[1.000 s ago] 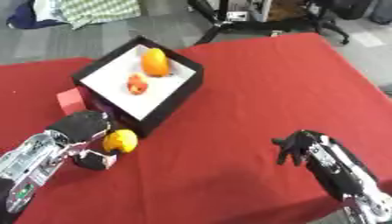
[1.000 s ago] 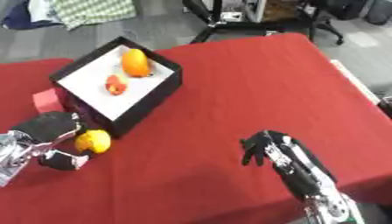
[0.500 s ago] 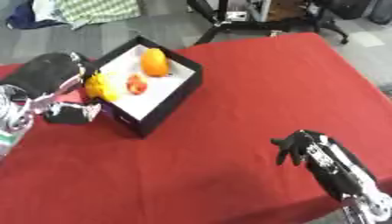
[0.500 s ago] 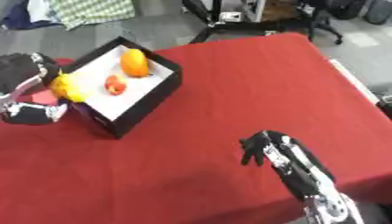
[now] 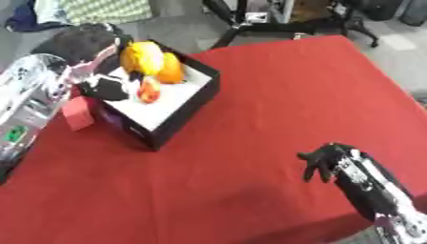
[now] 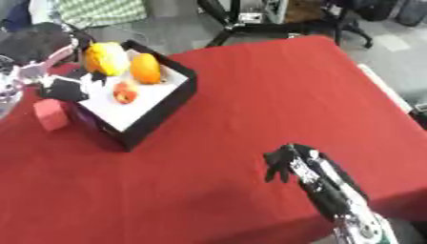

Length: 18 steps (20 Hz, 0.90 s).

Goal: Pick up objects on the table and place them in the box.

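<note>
Left hand [image 5: 98,71] curled around round yellow lemon [image 5: 140,56] over black box [image 5: 193,97]. Looks light, firm, bumpy; best held around its middle.

Our left arm comes in from the left edge, silver forearm angled upward toward the far left of the scene. Our left hand [image 5: 98,52] is raised at the end of it, its dark back turned toward the camera, fingers curled round a rounded yellow shape. Our right arm enters from the lower right corner, the forearm slanting up and inward. Our right hand [image 5: 327,160] sits low, its dark fingers bent downward and slightly spread, holding nothing.
</note>
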Motion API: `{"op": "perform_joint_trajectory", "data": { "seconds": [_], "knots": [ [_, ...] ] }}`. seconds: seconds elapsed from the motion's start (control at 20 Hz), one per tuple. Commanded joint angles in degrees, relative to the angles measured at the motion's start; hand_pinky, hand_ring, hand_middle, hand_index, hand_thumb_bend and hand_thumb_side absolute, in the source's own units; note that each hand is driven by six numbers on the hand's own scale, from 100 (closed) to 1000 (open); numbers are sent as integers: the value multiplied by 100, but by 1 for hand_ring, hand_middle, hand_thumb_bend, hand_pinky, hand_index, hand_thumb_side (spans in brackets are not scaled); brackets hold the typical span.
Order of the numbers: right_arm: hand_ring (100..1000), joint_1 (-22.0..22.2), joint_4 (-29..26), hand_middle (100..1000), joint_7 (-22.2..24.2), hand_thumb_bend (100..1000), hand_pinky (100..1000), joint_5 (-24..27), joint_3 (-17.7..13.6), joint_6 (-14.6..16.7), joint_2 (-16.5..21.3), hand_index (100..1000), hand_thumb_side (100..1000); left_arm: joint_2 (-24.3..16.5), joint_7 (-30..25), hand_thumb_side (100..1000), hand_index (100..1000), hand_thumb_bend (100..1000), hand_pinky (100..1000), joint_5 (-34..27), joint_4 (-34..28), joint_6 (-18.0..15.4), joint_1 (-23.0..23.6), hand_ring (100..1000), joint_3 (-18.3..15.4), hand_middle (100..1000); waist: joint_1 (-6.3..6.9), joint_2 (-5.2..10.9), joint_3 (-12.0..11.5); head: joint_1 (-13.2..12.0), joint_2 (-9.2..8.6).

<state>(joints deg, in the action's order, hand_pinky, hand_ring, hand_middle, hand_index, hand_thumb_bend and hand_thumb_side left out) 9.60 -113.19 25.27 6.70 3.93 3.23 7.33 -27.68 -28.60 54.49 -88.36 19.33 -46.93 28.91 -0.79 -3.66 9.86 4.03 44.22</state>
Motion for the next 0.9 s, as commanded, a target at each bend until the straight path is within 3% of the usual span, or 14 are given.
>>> {"op": "perform_joint_trajectory", "data": {
  "seconds": [0.05, 0.6, 0.7, 0.9],
  "knots": [
    [466, -48, -115, 264, 39, 100, 895, 61, 19, 7, 52, 565, 698, 273, 124, 382, 772, 111, 749, 314, 419, 143, -230, 600, -64, 590, -6, 44, 24, -47, -11],
    [466, -106, -106, 264, 71, 100, 895, 133, 26, -20, 34, 565, 679, 747, 748, 392, 798, 125, 756, 1193, 2126, -231, -465, 609, -425, 606, -16, 59, 85, -32, -11],
    [466, -106, -105, 264, 78, 100, 896, 133, 33, -24, 32, 565, 679, 810, 929, 415, 812, 120, 753, 1263, 2439, -286, -477, 601, -493, 603, -21, 55, 89, -18, -11],
    [466, -99, -107, 264, 83, 100, 896, 131, 38, -22, 31, 565, 677, 930, 1334, 547, 891, 115, 757, 1283, 2938, -440, -501, 613, -580, 634, -31, 53, 81, -4, -11]
  ]
}}
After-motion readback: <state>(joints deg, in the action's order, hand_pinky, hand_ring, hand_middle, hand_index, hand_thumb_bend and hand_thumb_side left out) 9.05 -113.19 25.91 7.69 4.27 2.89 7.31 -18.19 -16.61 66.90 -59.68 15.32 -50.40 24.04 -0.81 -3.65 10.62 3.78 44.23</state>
